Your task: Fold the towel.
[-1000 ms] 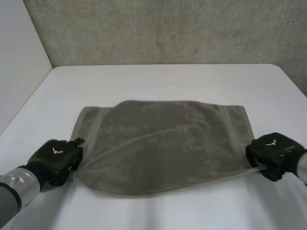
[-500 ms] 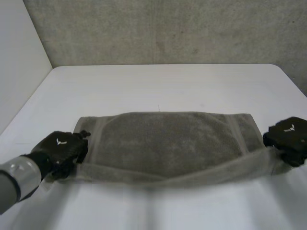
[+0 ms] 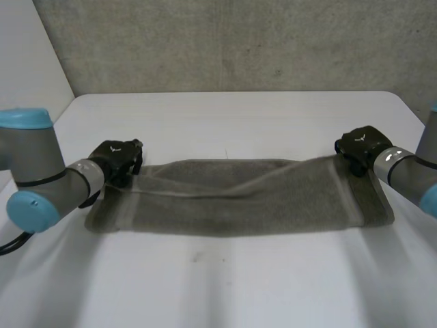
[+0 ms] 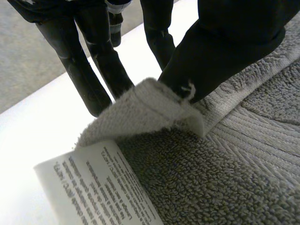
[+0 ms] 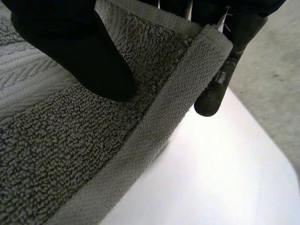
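Where towel (image 3: 239,201) curls, label (image 4: 96,187) (printed) shows.

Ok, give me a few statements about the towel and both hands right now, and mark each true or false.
1. The left hand pinches a corner of the towel. True.
2. The right hand hangs open, clear of the towel. False: it pinches the towel's corner at the other end.
3. A white printed label shows by the left hand's corner. True.
4. The towel lies spread flat in one layer. False: it is doubled over itself on the table, between the hands.
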Motion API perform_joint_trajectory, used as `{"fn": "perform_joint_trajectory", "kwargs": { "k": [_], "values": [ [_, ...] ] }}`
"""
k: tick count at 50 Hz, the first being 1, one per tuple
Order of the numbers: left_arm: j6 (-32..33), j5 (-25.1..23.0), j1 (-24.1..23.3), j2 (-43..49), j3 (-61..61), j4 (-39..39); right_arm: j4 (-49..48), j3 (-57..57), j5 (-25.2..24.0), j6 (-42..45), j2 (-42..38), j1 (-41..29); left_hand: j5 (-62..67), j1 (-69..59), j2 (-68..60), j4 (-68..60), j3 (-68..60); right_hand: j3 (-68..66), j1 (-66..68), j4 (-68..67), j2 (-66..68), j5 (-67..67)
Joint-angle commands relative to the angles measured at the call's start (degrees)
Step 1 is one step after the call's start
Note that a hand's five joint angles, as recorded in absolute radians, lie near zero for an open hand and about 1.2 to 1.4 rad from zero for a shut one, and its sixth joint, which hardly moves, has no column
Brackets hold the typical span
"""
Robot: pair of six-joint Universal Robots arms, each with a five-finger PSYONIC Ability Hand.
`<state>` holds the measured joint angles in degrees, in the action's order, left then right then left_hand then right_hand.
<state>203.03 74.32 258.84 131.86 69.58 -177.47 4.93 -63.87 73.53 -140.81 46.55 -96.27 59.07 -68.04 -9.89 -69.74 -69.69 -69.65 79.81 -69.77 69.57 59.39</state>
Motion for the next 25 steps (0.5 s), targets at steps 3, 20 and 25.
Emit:
{"fn": "perform_joint_trajectory", "kwargs": {
  "k": [3, 20, 25],
  "values": [
    [-0.09, 1.88, -0.88, 6.47, -9.1, 0.2, -2.65, 5.95, 1.53, -0.08, -4.8, -0.41, 10.93, -11.96, -70.11, -10.26, -10.31, -10.35, 0.19, -10.23, 10.43, 10.61],
    [-4.58, 4.16, -2.89, 8.51, -14.47, 0.2, -2.38, 9.38, 1.79, 0.01, -6.74, -1.46, -59.07, 58.04, -0.11, 59.74, 59.69, 59.65, -69.81, 59.77, -59.57, -59.39],
    [-4.84, 4.08, -2.99, 4.47, -13.51, 0.02, -2.38, 8.25, 1.53, -0.95, -2.09, -1.56, -59.07, 58.04, -0.11, 59.74, 59.69, 59.65, -69.81, 59.77, -59.57, -59.39]
  ]
}}
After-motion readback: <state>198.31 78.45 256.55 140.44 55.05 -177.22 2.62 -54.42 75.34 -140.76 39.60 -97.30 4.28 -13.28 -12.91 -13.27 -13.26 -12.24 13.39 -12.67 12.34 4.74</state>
